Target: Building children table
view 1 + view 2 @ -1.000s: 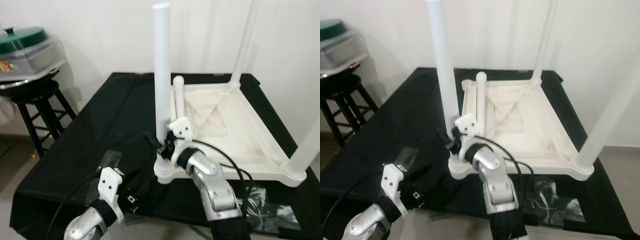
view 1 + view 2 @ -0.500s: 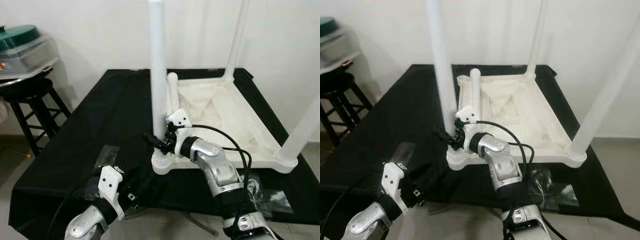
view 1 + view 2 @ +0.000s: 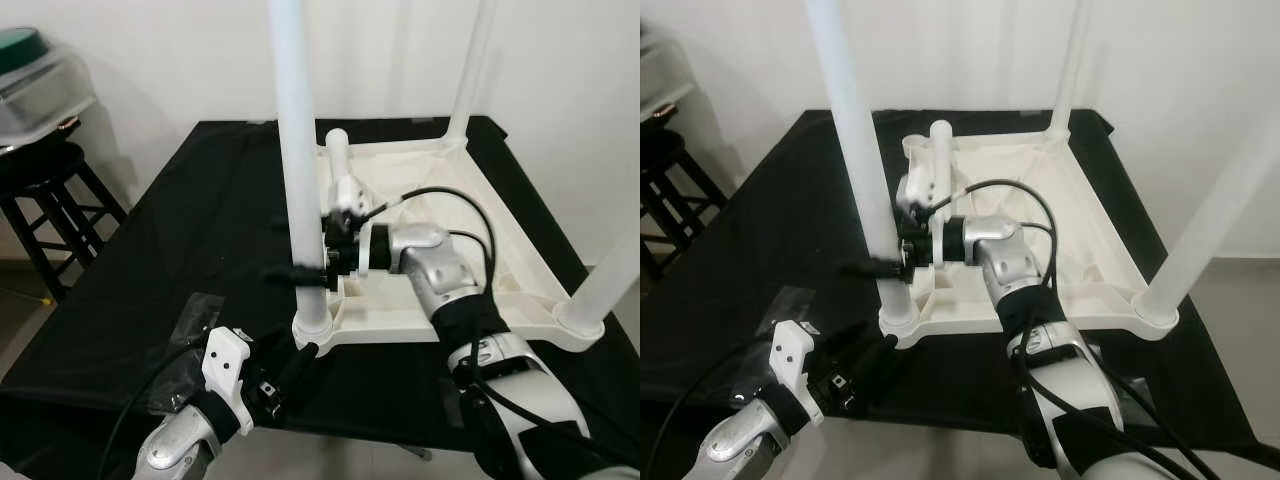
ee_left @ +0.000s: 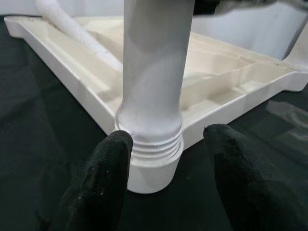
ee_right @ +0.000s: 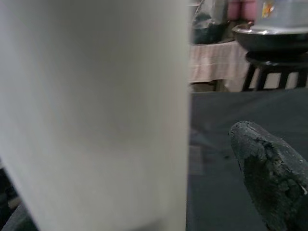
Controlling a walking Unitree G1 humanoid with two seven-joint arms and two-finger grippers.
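nearest, the left gripper (image 3: 285,375) sits low at the front edge of the black cloth (image 3: 190,260), fingers spread apart and holding nothing; in the left wrist view its two black fingertips (image 4: 108,159) stand on either side of the threaded base of the front leg (image 3: 300,180), not touching it. a second ago it lay further back from that corner, so it has closed in on the socket.

next, the right gripper (image 3: 312,270) has risen from the corner socket to a point higher on the front leg, one finger on each side of the tube. whether it is pressing the tube cannot be told.

beyond, the upturned table top (image 3: 470,235) lies on the cloth with a loose leg (image 3: 338,165) resting inside it and two more legs upright at the far and right corners.

judgement: the front leg appears seated but not fully screwed down, since threads are visible; one leg remains to be fitted.
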